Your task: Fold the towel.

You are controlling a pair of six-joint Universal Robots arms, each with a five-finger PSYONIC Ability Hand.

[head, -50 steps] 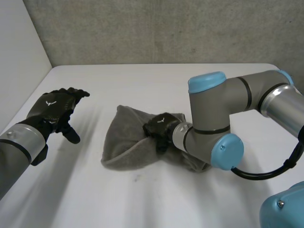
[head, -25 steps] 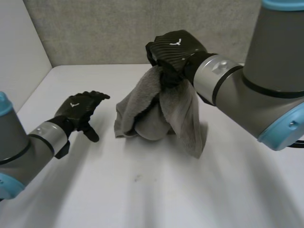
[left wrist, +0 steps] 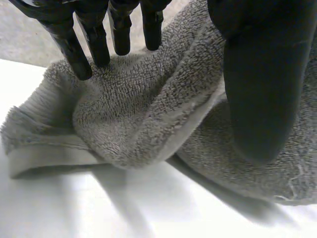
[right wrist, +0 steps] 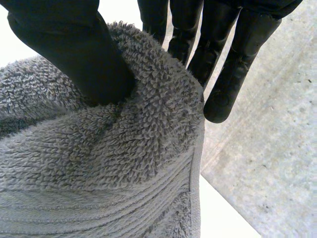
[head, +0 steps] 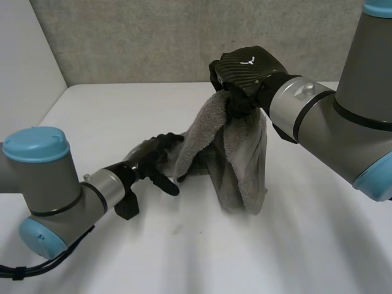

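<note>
Stands at a white flat table (head: 110,110). Holds a grey terry-cloth towel (head: 236,159) bunched above it, lower end down at the tabletop, top pinched between thumb and fingers of the black right hand (head: 245,68). Touches its low side fold with the black left hand (head: 150,156), fingers straight, thumb spread apart.

A white table (head: 184,263) bearing 1 small dark speck (head: 177,230) meets a rough grey concrete wall (head: 153,37) at the back (mottled, faintly pitted), and a plain white panel (head: 24,67) closes off the table's left side.
</note>
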